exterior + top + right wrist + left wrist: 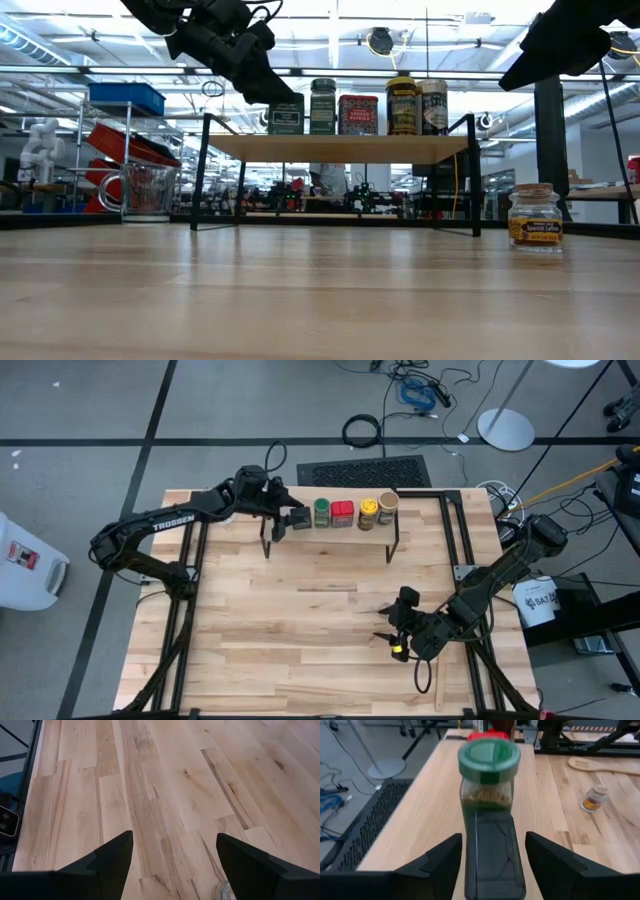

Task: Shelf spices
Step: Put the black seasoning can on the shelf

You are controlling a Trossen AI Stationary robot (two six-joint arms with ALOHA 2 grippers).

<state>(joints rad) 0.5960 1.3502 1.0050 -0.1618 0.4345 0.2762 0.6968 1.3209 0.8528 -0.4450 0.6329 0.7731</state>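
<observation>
The shelf (330,532) stands at the table's far side with five spices in a row on its plank. They are the dark tin (300,518), green-lidded jar (321,512), red tin (342,514), yellow jar (368,513) and tan jar (387,507). My left gripper (494,845) is open. Its fingers stand on either side of the dark tin (492,855) with narrow gaps showing, and the green-lidded jar (488,775) is just beyond. The tiny brown jar (535,217) stands on the table by my open right gripper (388,622), at the edge of the right wrist view (226,892).
A wooden spatula (437,682) lies near the table's right near corner, behind the right arm. Bare tabletop (300,620) stretches between the shelf and the near edge. On the shelf plank (340,147), the spices fill the stretch from left of centre to its right end.
</observation>
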